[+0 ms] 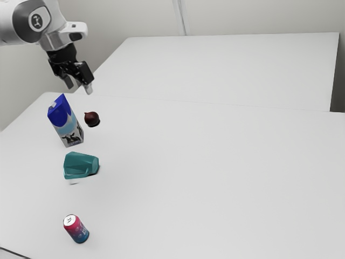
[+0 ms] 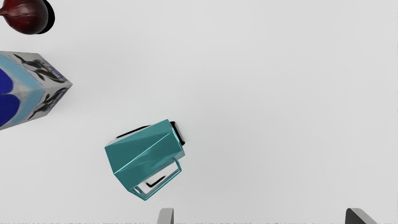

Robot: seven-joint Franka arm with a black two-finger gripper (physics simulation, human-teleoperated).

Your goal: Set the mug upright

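Exterior view: tipped mug (image 1: 81, 165) well apart from pincer (image 1: 79, 84).

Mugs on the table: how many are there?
1: the teal mug lies on its side, between the milk carton and the pink-and-blue can in the exterior view.

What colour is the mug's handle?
Teal, like the mug's body; the handle shows best in the wrist view.
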